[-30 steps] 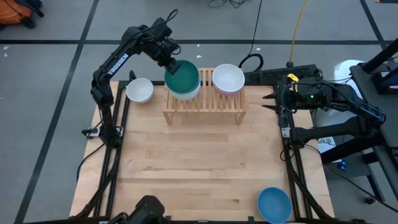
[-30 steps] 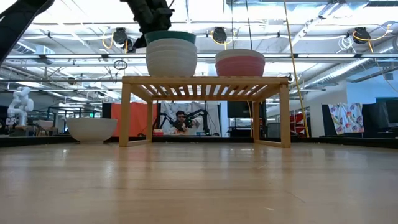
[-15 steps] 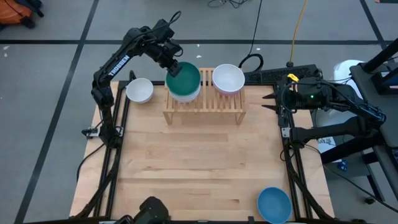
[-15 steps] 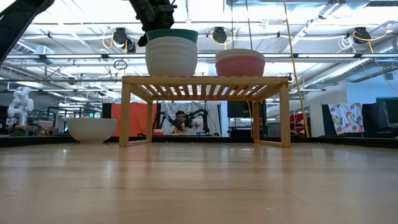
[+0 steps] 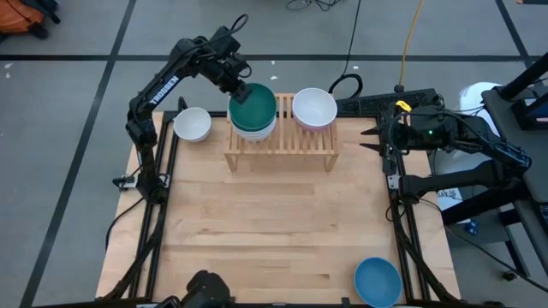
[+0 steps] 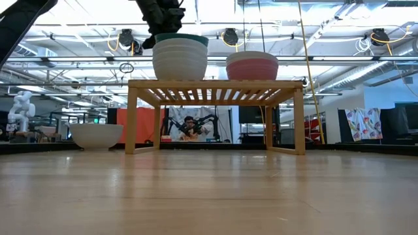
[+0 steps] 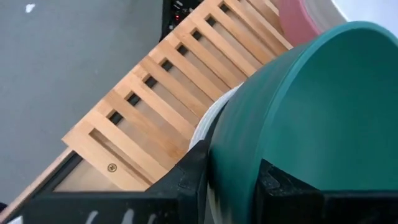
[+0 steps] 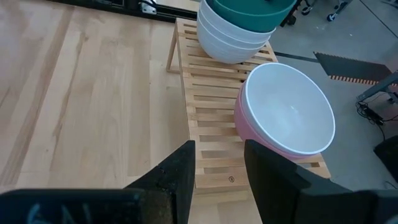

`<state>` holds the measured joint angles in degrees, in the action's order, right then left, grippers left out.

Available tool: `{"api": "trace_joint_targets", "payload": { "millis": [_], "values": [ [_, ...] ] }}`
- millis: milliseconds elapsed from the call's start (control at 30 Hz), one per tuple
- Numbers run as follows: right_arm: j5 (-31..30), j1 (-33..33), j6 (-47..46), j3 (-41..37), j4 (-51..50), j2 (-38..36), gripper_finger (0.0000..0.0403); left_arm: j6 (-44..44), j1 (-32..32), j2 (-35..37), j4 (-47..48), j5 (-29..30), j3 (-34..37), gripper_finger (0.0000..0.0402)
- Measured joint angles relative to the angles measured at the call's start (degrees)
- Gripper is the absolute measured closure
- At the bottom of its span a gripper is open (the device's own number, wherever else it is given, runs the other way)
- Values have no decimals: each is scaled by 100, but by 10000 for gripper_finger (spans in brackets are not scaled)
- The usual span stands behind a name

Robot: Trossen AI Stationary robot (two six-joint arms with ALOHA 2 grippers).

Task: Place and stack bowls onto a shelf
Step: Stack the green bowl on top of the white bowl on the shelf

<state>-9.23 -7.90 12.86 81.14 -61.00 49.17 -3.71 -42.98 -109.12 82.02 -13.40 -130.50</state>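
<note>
A teal bowl [image 5: 254, 104] tops a stack of white bowls [image 6: 179, 62] on the left part of the light wood shelf [image 5: 282, 145]. My left gripper [image 5: 238, 85] is at the bowl's far-left rim, shut on it. On the shelf's right part a white bowl [image 5: 314, 107] is nested in a pink bowl [image 6: 252, 66]. One white bowl [image 5: 193, 124] stands on the table left of the shelf. A blue bowl [image 5: 378, 281] stands near the near right corner. My right gripper [image 5: 368, 139] waits open at the table's right edge, apart from the shelf. My left gripper pinches the teal bowl's rim [image 7: 231, 168] at its far-left side, one finger [image 7: 280, 186] inside the bowl and one finger [image 7: 191, 183] outside. The fingers slant down from the far left. The bowl sits upright, nested in the top white bowl [image 7: 205, 124].
The shelf stands at the table's far edge, with cables and a power strip [image 5: 377, 103] behind it. The wooden tabletop [image 5: 274, 222] in front of the shelf is bare. Dark frame rails [image 5: 158, 214] run along both sides of the table.
My left gripper has moved slightly toward the table's right with the teal bowl, which has shifted a little that way on the white stack. The gripper has stayed shut on the rim.
</note>
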Motion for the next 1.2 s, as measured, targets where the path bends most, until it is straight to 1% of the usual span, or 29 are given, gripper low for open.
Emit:
{"api": "trace_joint_targets", "payload": {
  "millis": [200,267,400,633,1200],
  "values": [
    [0,0,2,0,-3,0,271,-279,0,11,114,-89,0,339],
    [0,0,2,0,-3,0,271,-284,0,11,265,-199,0,339],
    [0,0,2,0,-3,0,271,-197,0,11,505,-200,0,339],
    [-2,1,150,0,-5,0,271,-150,-13,13,479,-177,0,339],
    [-2,0,157,0,-5,0,271,-86,-11,20,479,-180,0,341]
  ]
}}
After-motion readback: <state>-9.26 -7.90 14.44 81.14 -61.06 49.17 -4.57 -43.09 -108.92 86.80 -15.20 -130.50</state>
